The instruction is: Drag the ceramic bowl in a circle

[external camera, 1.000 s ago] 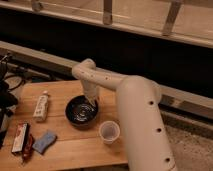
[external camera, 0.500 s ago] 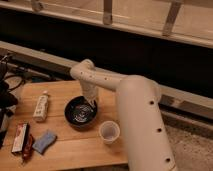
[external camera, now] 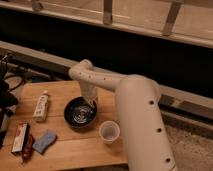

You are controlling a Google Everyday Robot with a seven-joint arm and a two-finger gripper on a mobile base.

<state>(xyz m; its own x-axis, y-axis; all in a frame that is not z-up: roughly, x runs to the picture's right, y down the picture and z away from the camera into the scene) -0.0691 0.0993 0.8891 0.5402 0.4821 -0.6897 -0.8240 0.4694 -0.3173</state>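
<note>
You are looking down at a wooden table (external camera: 65, 152) set against a dark wall, with speckled floor (external camera: 192, 147) to its right. Nearest you on the table, a blue cloth (external camera: 44, 141) lies just beside a flat red-and-white packet (external camera: 20, 137) by the left front corner, and a small translucent cup (external camera: 109, 132) stands upright near the right front, close against the broad white arm (external camera: 137, 120) that fills the lower right of your view. A little farther back, the ceramic bowl (external camera: 80, 112) sits upright about mid-table, glossy black with a shine inside, near the cup but not touching it. To its left, a white bottle (external camera: 41, 106) lies on its side. The arm bends over from the right, and your gripper (external camera: 91, 101) hangs at the bowl's far right rim, reaching down to it. The gripper is clamped on the rim. Against the frames from a second and half a second ago, you will find a slight shift: bowl and gripper have moved a little left and toward you, while the cup sits where it did. Dark equipment (external camera: 6, 95) stands at the left edge, and beyond the wall pale railing posts (external camera: 107, 11) cross the top.
</note>
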